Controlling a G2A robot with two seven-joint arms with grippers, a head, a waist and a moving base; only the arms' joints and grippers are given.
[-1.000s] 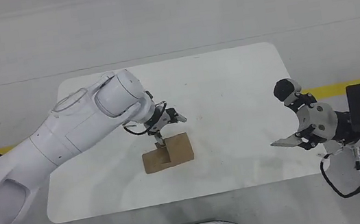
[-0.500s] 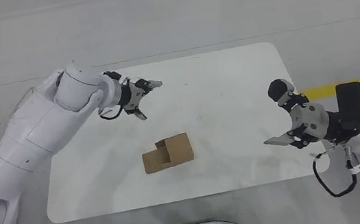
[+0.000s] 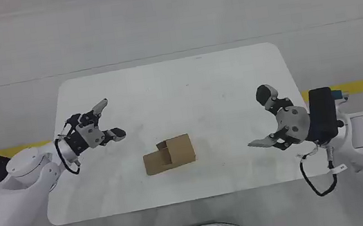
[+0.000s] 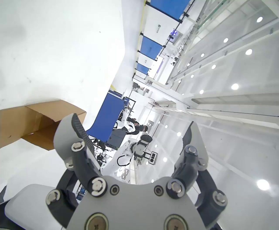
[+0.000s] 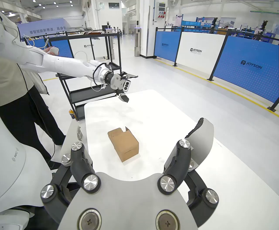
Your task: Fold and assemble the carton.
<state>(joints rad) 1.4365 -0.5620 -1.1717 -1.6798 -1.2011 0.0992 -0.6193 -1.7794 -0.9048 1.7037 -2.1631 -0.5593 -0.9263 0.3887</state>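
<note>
Either side of carton [image 3: 168, 154]: left end effector [image 3: 111, 117], right end effector [image 3: 257, 117] spread wide, empty.

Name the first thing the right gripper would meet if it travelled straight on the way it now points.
Nothing on the table; the cardboard carton sits ahead of the open right gripper across bare table. The gripper is high and level, so it would pass well over it.

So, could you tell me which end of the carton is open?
The end of the carton facing the left gripper: its inside shows; the end toward the right gripper is shut flat.
</note>
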